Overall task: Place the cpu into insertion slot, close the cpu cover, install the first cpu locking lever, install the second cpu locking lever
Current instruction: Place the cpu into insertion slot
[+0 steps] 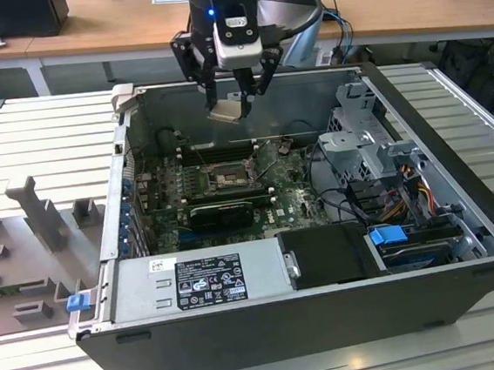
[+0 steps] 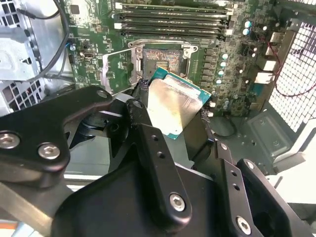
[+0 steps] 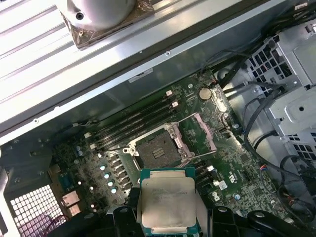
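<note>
The gripper [image 1: 232, 102] hangs inside the open computer case [image 1: 454, 156], and its fingers are clamped on two opposite edges of the cpu [image 1: 226, 111]. The cpu is held clear of the green circuit board [image 1: 296, 198], with its pale metal top visible in both wrist views. In the exterior view the cpu hangs at 12 o'clock of the insertion slot [image 1: 226, 177], well apart from it. The slot is uncovered and holds no chip, and its contact field appears as a dark square whose detail cannot be resolved. The cpu cover [image 3: 201, 132] is swung open and lies just beside the slot, at about 3 o'clock of it in the exterior view, where it is thin and hard to separate from the board. Thin wire levers near the cover cannot be told apart with certainty. The underside of the cpu is hidden in every view. In the first wrist view the fingertips are concealed behind the chip, and its lower edge is cut off by the frame. The arm above the gripper is cut off in the exterior view. The power supply [image 1: 199, 281] lies at 6 o'clock of the slot, and the drive cage [image 1: 370, 142] lies at 3 o'clock. A desk [image 1: 84, 34] stands behind the case.
</note>
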